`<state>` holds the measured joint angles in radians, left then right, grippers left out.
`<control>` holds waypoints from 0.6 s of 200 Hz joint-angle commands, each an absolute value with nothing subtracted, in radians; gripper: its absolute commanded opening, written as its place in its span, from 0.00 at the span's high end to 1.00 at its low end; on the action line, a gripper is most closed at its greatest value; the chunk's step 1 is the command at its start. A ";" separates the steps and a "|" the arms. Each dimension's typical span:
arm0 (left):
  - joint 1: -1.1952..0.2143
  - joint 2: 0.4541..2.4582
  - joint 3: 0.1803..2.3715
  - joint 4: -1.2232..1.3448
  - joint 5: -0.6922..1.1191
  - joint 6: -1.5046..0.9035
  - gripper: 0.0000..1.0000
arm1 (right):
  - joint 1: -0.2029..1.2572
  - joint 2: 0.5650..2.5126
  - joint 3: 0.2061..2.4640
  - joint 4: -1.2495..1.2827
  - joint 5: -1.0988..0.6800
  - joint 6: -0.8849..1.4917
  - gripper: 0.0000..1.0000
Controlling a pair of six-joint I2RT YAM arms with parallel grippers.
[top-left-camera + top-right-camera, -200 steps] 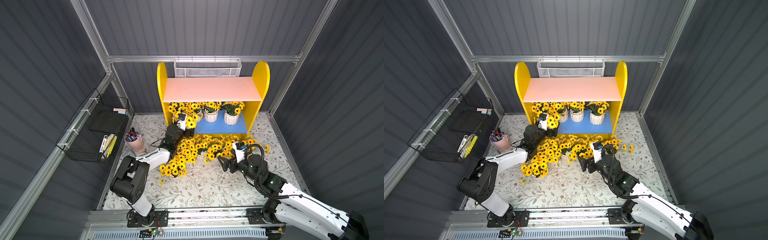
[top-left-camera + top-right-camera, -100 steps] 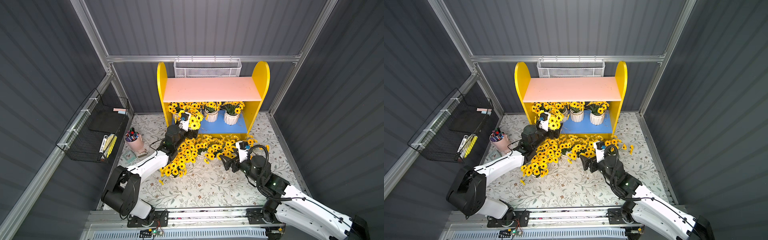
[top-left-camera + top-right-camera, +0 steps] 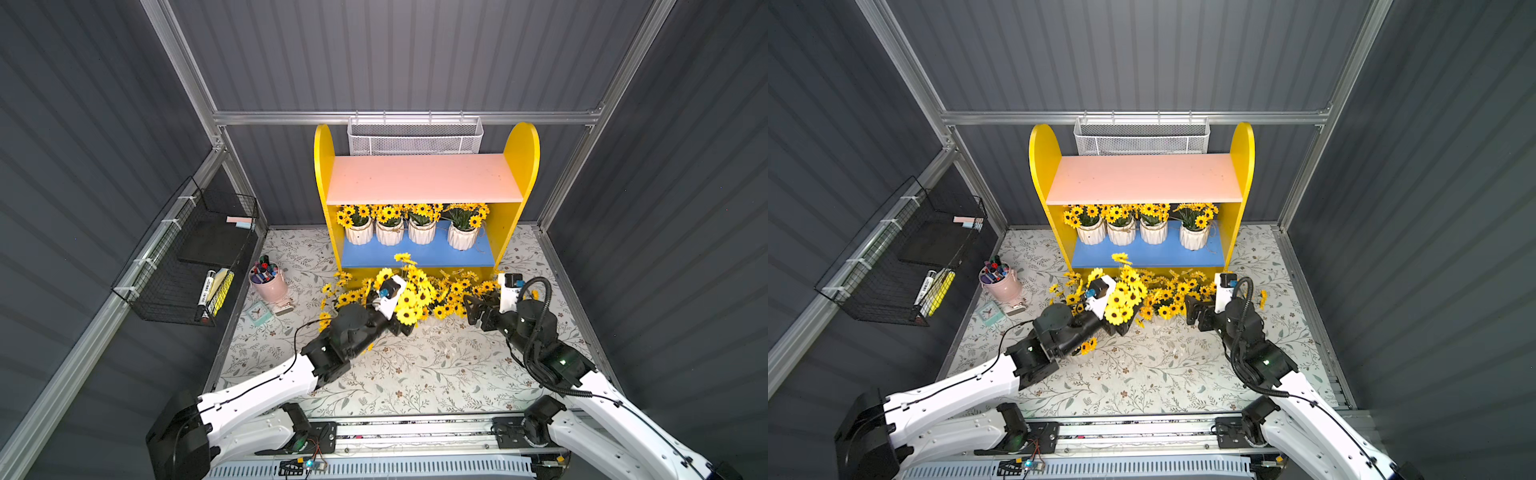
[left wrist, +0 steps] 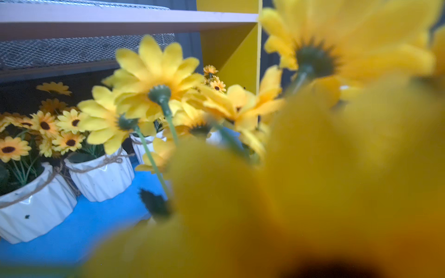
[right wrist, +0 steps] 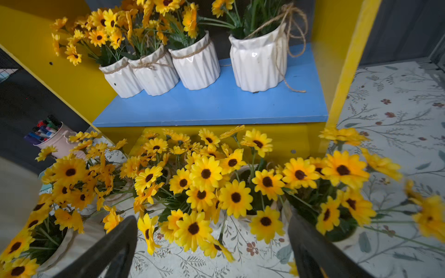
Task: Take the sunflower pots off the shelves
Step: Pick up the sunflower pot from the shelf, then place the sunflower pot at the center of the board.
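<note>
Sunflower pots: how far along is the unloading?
Done: pink upper board is bare; a cluster of pots sits on the floor before the shelves. In hand: left claw seems to hold one pot; right claw is open, empty. Left: four pots on the blue lower board.

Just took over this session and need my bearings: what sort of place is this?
Probably a staged robot test cell, not a real room: grey ribbed panels on an aluminium frame, a floral mat as floor, and toy-like yellow shelves holding sunflower pots.
</note>
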<state>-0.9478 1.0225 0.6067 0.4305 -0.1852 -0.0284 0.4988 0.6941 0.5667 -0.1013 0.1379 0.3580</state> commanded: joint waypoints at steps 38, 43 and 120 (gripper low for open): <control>-1.151 0.998 0.423 0.521 -0.376 -0.109 1.00 | 0.466 0.668 0.623 -0.164 0.061 0.410 0.01; -1.153 1.006 0.408 0.543 -0.364 -0.125 1.00 | 0.465 0.669 0.624 -0.166 0.051 0.419 0.01; -1.190 1.367 0.268 0.992 -0.337 -0.208 1.00 | 0.468 0.681 0.611 -0.191 -0.170 0.424 0.07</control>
<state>-1.1839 1.2774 0.2657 0.6884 -0.3298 -0.1875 0.4683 0.6815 0.5983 -0.1799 -0.0956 0.4114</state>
